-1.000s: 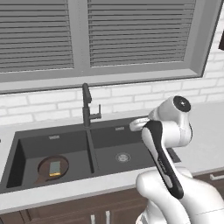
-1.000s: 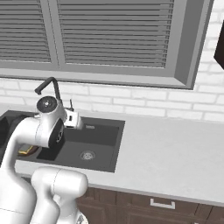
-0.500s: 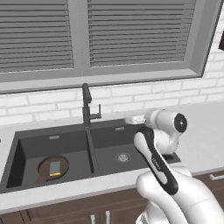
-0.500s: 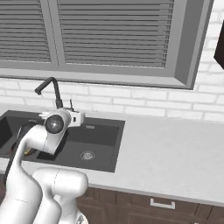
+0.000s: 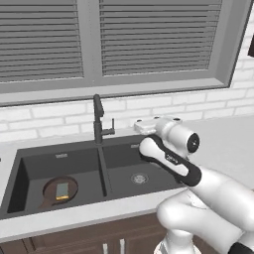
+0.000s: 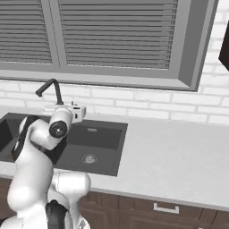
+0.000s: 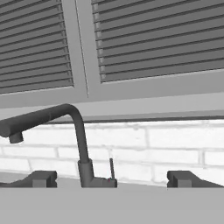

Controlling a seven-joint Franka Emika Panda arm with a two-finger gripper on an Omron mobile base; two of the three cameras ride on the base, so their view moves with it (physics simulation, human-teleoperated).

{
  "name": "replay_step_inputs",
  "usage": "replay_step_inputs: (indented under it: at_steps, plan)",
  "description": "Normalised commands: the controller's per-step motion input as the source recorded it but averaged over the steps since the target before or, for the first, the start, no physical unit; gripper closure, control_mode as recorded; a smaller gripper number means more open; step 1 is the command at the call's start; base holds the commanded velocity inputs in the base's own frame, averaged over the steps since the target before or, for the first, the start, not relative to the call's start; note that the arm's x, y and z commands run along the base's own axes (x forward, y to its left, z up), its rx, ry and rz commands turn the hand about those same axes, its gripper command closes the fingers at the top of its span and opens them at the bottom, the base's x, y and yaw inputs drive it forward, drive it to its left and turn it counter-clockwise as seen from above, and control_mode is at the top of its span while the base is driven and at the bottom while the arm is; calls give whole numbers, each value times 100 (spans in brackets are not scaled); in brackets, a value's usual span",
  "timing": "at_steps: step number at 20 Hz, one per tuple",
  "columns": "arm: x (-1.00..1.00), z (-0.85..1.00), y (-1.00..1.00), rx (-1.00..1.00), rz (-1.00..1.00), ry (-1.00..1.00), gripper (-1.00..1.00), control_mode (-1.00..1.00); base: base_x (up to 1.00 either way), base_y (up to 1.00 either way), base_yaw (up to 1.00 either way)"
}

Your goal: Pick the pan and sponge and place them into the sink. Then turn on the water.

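Observation:
The dark grey sink (image 5: 31,159) has two basins. In its left basin lies the round brown pan (image 5: 49,190), and the small sponge (image 5: 62,190) rests on it. The tall black faucet (image 5: 97,122) stands behind the divider, and no water shows at its spout. My gripper (image 5: 142,126) hovers over the back of the right basin, to the right of the faucet, and points at the wall. In the hand view the gripper (image 7: 113,179) is open, with the faucet (image 7: 79,131) and its thin lever (image 7: 111,168) between the fingertips (image 7: 42,178), further off.
A white brick wall (image 5: 54,111) and a shuttered window (image 5: 149,39) rise behind the sink. Pale counter (image 6: 179,156) stretches to the right of the sink (image 6: 103,134). The right basin holds just its metal drain (image 5: 139,178). Brown cabinet fronts run below the counter.
The hand has moved a little left and toward the wall, closer to the faucet, while the elbow dropped lower. The jaws stayed open. Pan and sponge have not moved.

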Motion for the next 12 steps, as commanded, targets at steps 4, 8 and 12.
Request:
replay_step_inputs:
  at_steps: [4,8,12]
  plan:
    - [16,0,19,0,0,-1,-100,-100,0,0,0]
    - [13,-21,8,0,1,0,-100,-100,0,0,0]
    - [29,-46,28,0,0,0,-100,-100,0,0,0]
